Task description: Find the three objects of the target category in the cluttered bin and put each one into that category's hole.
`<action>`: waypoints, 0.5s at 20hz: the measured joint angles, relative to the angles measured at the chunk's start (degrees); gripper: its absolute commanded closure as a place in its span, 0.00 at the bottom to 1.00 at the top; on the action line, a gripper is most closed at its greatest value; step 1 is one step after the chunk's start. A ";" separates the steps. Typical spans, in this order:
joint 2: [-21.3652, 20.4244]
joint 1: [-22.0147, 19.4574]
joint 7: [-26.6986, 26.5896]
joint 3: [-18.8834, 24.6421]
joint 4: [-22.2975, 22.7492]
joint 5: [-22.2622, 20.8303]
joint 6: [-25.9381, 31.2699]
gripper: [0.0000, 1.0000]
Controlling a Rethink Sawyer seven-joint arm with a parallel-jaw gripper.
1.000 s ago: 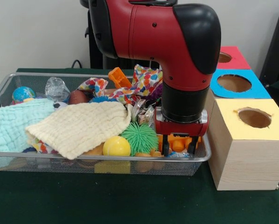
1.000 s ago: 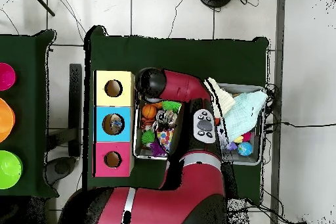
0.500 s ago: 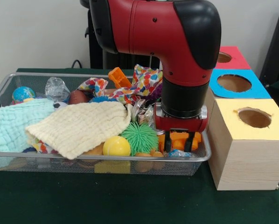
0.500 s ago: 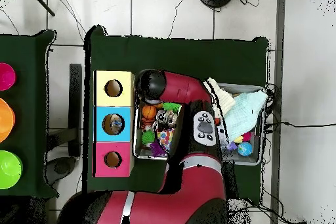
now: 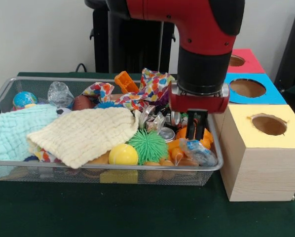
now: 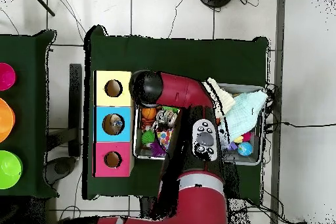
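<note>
I am holding the gripper (image 5: 196,137) above the bin (image 5: 212,163) at its end beside the yellow-topped box (image 5: 266,148); its fingers are together, apparently empty. The orange toys (image 5: 179,148) are lying just below. Judged: the grasp needs repeating, jaws reopened first.

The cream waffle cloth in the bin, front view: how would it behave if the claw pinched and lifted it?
The cream waffle cloth is draped loosely over other items, so it would probably hang limp and floppy. It looks thin, so likely light. Its edge lies beside the yellow ball, which may roll.
</note>
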 measured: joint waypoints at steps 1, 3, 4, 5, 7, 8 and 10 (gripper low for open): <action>-0.42 0.05 0.00 0.00 0.13 0.01 -0.01 1.00; -1.36 0.16 0.00 -0.01 0.37 0.00 0.00 1.00; -2.03 0.23 0.00 0.00 0.45 0.01 -0.01 1.00; -2.43 0.26 0.00 -0.01 0.47 0.00 0.00 1.00; -3.29 0.28 0.00 -0.01 0.47 0.00 0.00 1.00; -3.75 0.27 0.00 -0.01 0.48 0.00 0.00 1.00; -4.36 0.28 0.00 -0.01 0.50 -0.01 0.00 1.00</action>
